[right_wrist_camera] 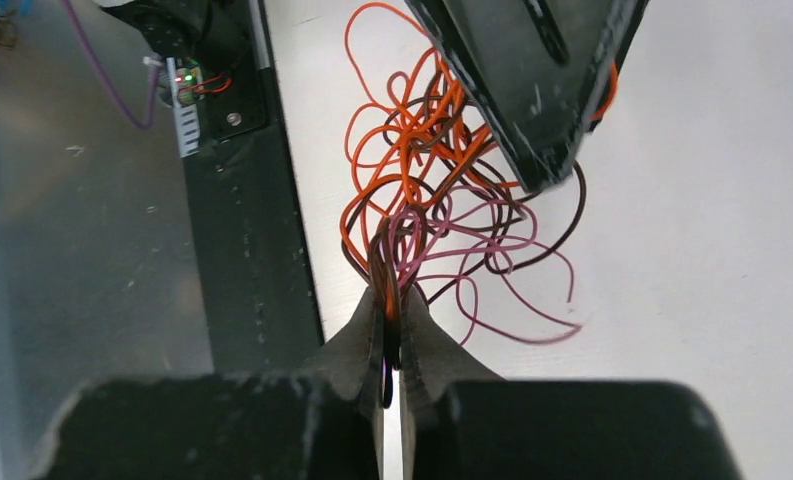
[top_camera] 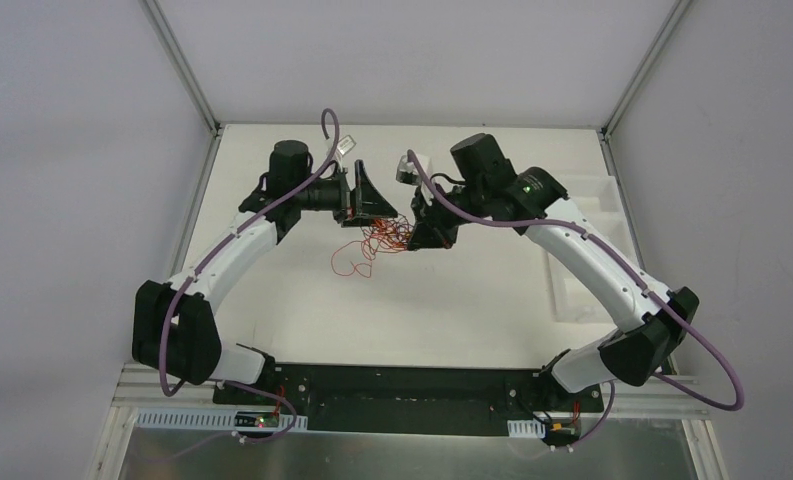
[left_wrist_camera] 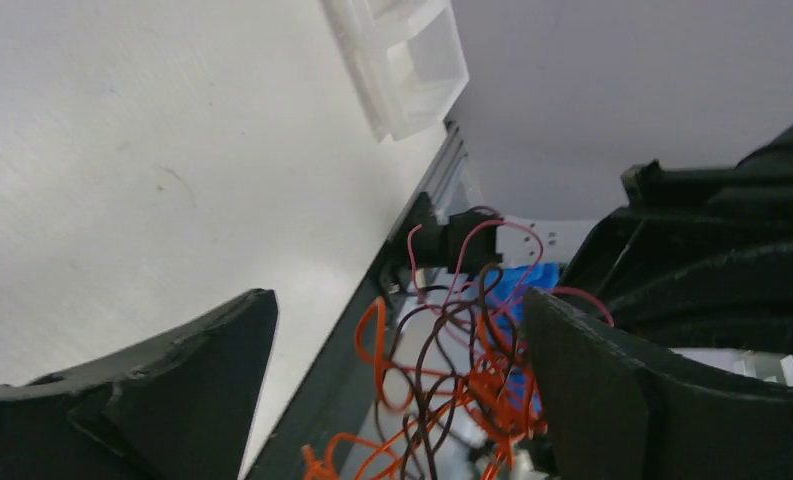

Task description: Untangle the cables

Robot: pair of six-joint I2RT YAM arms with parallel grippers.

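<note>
The cables [top_camera: 376,243] are a tangle of thin orange, pink-red and dark curly wires between my two grippers at mid-table. My right gripper [right_wrist_camera: 392,312] is shut on a bundle of several strands, and the tangle [right_wrist_camera: 434,170] fans out from its tips over the table. In the top view the right gripper [top_camera: 419,232] is just right of the tangle. My left gripper [top_camera: 377,210] is open wide. In the left wrist view the cables [left_wrist_camera: 462,375] hang between its fingers [left_wrist_camera: 172,400], close against the right-hand one. One left finger also shows over the tangle in the right wrist view [right_wrist_camera: 532,90].
A white compartment tray [top_camera: 584,250] lies at the table's right side and also shows in the left wrist view [left_wrist_camera: 407,60]. The black base rail [top_camera: 402,385] runs along the near edge. A loose red loop [top_camera: 346,262] trails left of the tangle.
</note>
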